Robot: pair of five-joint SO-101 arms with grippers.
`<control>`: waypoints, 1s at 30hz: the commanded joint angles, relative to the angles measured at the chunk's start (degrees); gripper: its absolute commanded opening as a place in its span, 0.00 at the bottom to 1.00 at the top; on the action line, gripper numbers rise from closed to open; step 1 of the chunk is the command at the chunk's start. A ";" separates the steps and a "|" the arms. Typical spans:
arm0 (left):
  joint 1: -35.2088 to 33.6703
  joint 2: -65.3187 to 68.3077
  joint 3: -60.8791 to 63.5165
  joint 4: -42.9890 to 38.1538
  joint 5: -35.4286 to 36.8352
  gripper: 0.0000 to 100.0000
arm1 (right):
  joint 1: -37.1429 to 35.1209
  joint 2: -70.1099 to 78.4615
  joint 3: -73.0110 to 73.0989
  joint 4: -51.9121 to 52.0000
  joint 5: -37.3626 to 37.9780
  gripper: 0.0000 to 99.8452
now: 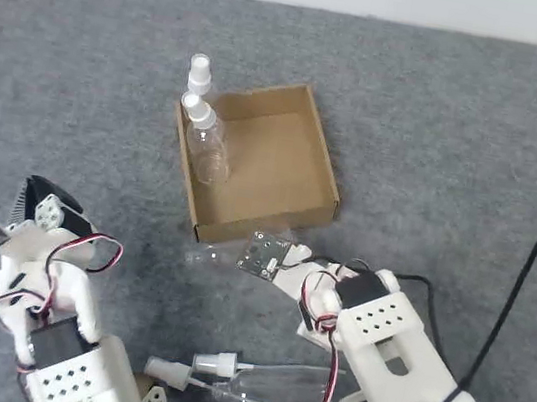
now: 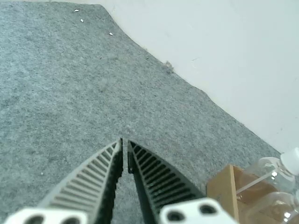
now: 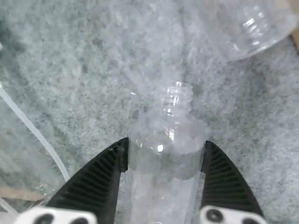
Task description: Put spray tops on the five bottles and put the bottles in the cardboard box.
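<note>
Right hand (image 3: 166,143) is open around the uncapped bottle (image 3: 174,109) just below its neck; we judge it light, thin-walled, slippery, so squeeze gently. Left hand (image 2: 124,141) closed, empty.

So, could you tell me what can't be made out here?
High view: the number of spray tops near the bottom edge; arms cover some.
Right wrist view: base of the uncapped bottle and body of a second bottle, both cut by edges.
Left wrist view: the cardboard box, mostly cut off.
</note>
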 commanded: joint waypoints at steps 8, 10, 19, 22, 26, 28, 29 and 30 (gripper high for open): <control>0.35 -1.23 -0.22 -2.11 -0.44 0.02 | 0.66 -1.80 -4.92 3.03 -0.26 0.11; 0.35 -1.23 -0.22 -2.11 -0.44 0.02 | 0.75 -1.89 -8.00 5.58 -2.37 0.10; 0.35 -1.23 -0.22 -2.11 -0.44 0.02 | 0.48 -1.89 -21.10 13.05 -8.79 0.10; 0.35 -1.23 -0.22 -2.11 -0.44 0.02 | 0.22 -1.89 -24.88 13.93 -11.69 0.10; 0.35 -1.23 -0.22 -2.11 -0.44 0.02 | 0.22 -1.89 -28.66 13.85 -15.74 0.10; 0.35 -1.23 -0.22 -2.11 -0.44 0.02 | 0.13 -1.89 -30.33 13.85 -17.67 0.10; 0.35 -1.23 -0.22 -2.11 -0.44 0.02 | 0.13 -1.89 -31.21 13.85 -18.20 0.10; 0.35 -1.23 -0.22 -2.11 -0.44 0.02 | 0.13 -1.89 -32.00 13.85 -18.55 0.10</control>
